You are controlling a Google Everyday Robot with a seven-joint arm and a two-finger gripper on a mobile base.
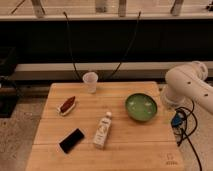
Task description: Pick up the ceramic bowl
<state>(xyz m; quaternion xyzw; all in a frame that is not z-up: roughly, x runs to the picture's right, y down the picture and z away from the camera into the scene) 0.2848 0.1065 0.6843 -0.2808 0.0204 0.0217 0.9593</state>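
The ceramic bowl (141, 107) is round and glossy green, with a lighter green inside. It sits upright on the right side of the wooden table (125, 150). My white arm (187, 85) curves in from the right, just beyond the table's right edge. The gripper (177, 120) is the white end of the arm, right of the bowl and apart from it. It holds nothing that I can see.
A small translucent plastic cup (90, 81) stands at the table's back edge. A red-brown packet (67, 105) lies at the left, a black phone (72, 140) at the front left, and a white bottle (102, 131) lies on its side in the middle. Cables (186, 131) hang by the arm.
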